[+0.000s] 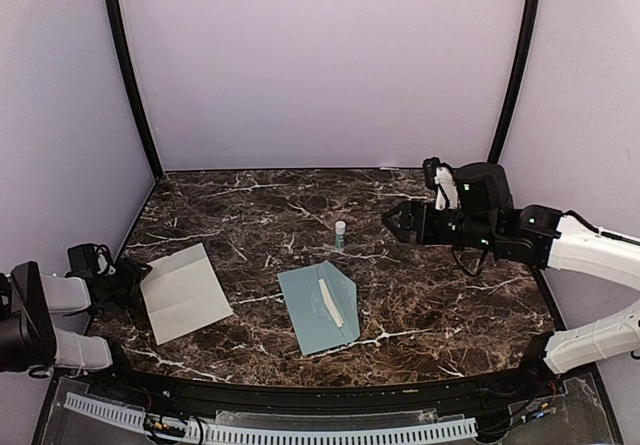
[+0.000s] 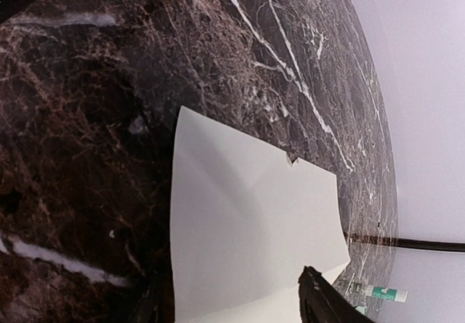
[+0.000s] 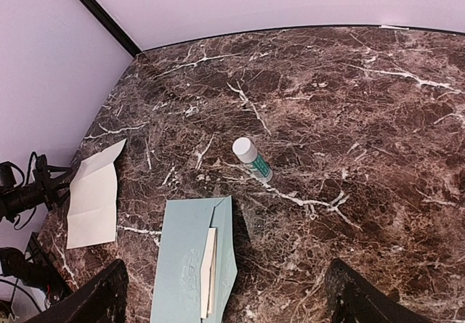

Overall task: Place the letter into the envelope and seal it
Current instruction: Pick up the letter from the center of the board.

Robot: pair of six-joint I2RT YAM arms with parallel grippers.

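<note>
Letter point(image 2: 247, 229) | near edge between left jaws, spread | envelope point(image 1: 305, 315) well apart

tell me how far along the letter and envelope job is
Nothing is finished. The letter lies on the table at the left, outside the envelope, which sits in the middle with its flap open. In hand: the left fingers stand open at the letter's edge, no grip visible. The right fingers hover open. Left: pick up, insert, seal.

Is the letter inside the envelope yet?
No, it's out. The letter lies on the table, left of the envelope, not touching it.
</note>
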